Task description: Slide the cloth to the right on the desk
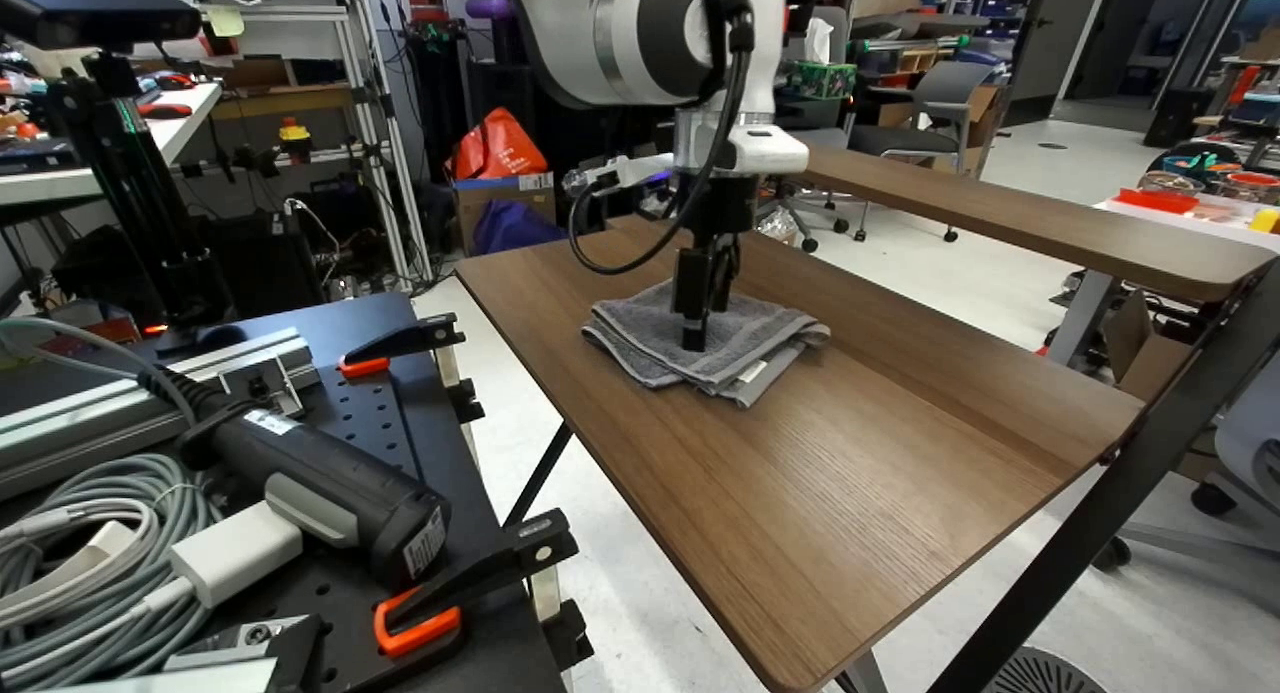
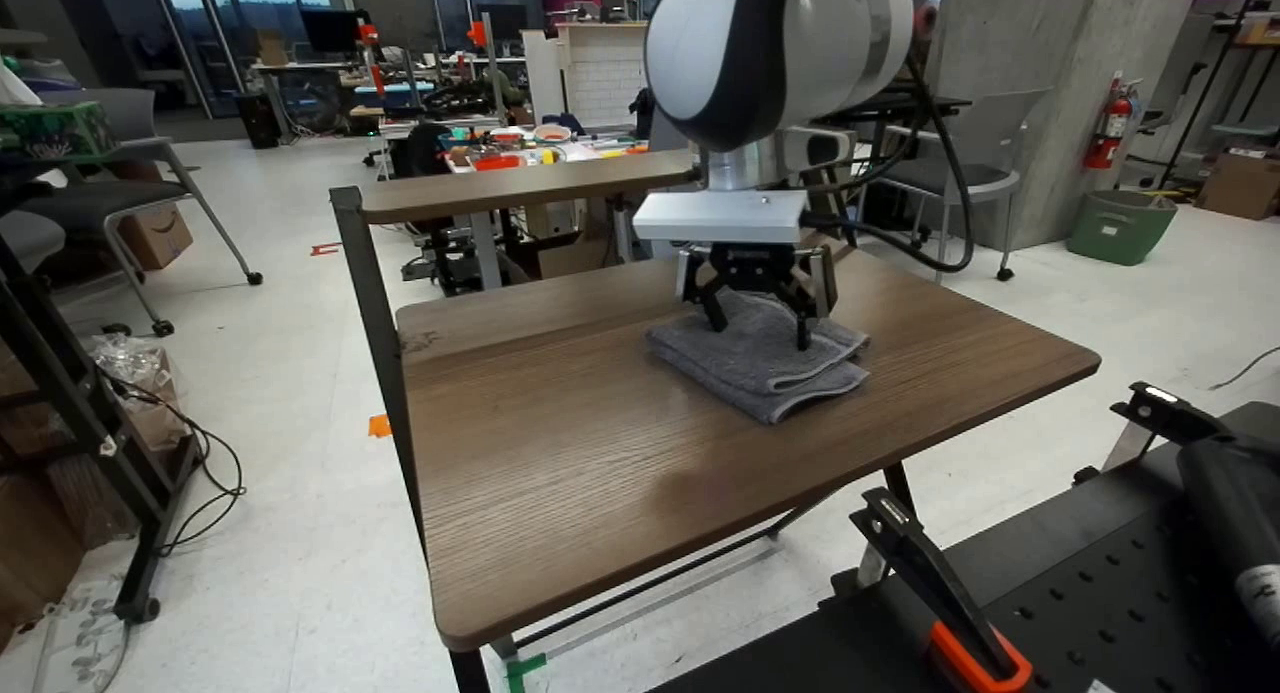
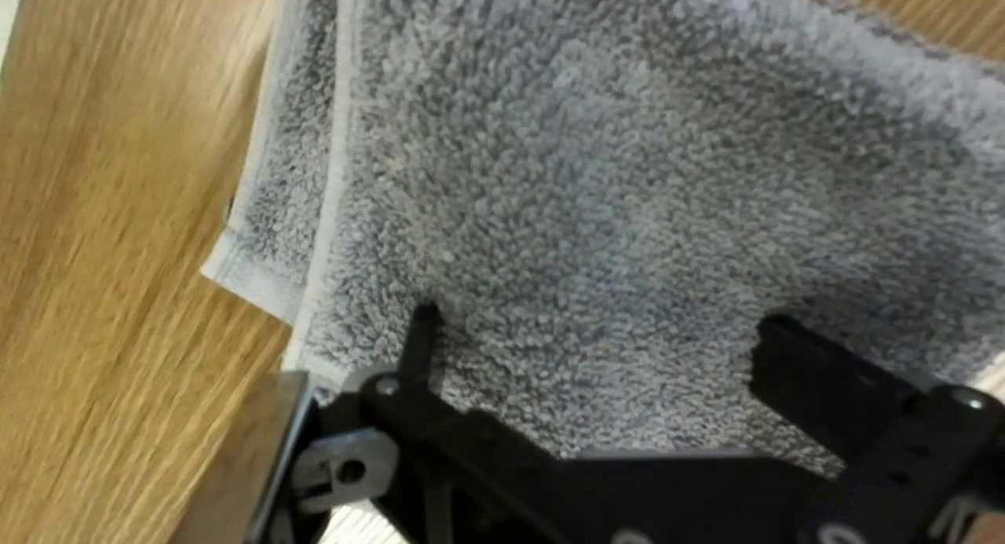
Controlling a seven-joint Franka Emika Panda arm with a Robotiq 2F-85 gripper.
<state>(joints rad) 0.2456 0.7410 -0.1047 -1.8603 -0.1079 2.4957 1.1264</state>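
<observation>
Holds black two-fingered gripper (image 2: 760, 333) spread apart on folded grey terry cloth (image 2: 745, 365), right of centre on dark-brown wood-grain counter (image 2: 540, 463) in an exterior view. Has black-and-orange clamp (image 2: 938, 585) near right, narrow brown wooden tabletop (image 2: 540, 181) far left.

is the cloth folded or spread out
Folded: in both exterior views the cloth lies in stacked layers, and the wrist view shows offset edges.

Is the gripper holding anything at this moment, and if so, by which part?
Nothing is held: the gripper stands open, its jaws spread at the top of the grey cloth, with no fold pinched between them.
</observation>
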